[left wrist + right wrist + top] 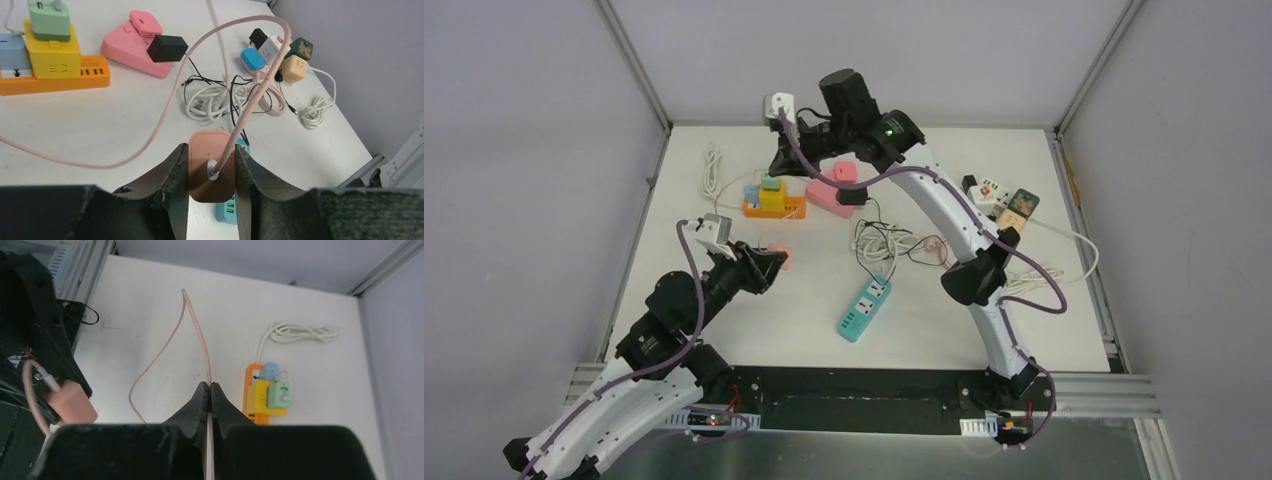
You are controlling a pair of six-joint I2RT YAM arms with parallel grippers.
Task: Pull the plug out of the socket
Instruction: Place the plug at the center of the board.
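Note:
My left gripper [210, 148] is shut on a salmon-pink charger block [202, 147], held well above the table; it also shows in the top view [784, 259]. A pink cable [170, 107] ends in a white plug [214, 171] that sits in the block's face. The cable loops up and over to the left. My right gripper [209, 385] is shut on the same pink cable [199, 332], farther back over the table [786, 162]. The block in my left gripper shows at the left of the right wrist view [75, 402].
An orange power strip [774, 208] carries yellow, green and blue adapters. A pink strip [829, 192] holds a black adapter [852, 197]. A teal strip [865, 308], tangled cables [889, 245], cube sockets [1004, 200] and a coiled white cable [713, 170] lie about.

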